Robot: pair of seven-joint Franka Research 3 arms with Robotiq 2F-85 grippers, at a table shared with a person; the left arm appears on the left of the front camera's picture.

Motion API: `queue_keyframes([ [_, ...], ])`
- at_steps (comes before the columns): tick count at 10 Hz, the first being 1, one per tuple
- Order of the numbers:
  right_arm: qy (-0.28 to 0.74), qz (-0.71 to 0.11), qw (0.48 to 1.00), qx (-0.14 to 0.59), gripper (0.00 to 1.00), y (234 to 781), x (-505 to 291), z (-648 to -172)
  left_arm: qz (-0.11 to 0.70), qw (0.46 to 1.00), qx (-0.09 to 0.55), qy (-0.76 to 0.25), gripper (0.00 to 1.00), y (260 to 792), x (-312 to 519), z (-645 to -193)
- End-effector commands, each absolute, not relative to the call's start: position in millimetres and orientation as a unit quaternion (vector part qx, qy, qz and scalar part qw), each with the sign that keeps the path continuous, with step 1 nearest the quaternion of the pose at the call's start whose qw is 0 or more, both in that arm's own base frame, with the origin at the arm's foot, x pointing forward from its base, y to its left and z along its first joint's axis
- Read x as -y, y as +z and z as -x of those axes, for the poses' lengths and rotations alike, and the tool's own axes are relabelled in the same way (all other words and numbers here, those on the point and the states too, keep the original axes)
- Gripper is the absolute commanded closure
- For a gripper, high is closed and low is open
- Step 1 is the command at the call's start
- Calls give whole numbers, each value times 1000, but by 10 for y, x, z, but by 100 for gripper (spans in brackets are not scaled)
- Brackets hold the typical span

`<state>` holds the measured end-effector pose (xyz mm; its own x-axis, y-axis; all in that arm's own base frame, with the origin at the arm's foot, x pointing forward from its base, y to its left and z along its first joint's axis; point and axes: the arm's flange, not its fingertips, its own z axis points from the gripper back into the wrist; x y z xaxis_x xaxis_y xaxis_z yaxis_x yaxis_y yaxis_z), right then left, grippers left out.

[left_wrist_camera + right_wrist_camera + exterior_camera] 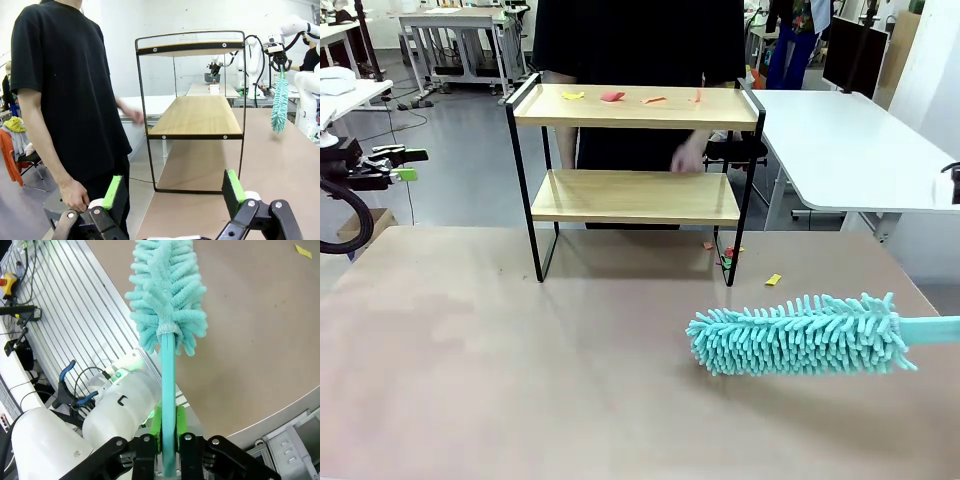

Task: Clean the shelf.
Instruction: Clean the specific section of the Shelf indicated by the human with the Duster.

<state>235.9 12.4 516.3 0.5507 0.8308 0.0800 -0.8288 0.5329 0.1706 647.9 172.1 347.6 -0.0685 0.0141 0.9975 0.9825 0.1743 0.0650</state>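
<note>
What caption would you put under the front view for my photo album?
Teal duster hovers over the table, facing a two-tier shelf littered with colored scraps.

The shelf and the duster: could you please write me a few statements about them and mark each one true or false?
1. Small coloured scraps lie on the top board of the shelf. True.
2. The right end effector is open and empty. False: it is shut on the handle of the duster.
3. The duster's head rests on the top board. False: it is out over the table, in front of the shelf.
4. The left end effector is open, holding nothing. True.
</note>
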Motion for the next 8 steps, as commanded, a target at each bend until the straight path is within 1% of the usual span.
queue_keyframes([
  [1,470,-95,878,-4,87,5170,-150,-2360,439,517,565,-470,0,3496,-1714,-6447],
  [8,470,-95,878,-4,87,5170,-150,-2360,439,517,565,-470,0,3496,-1714,-6447],
])
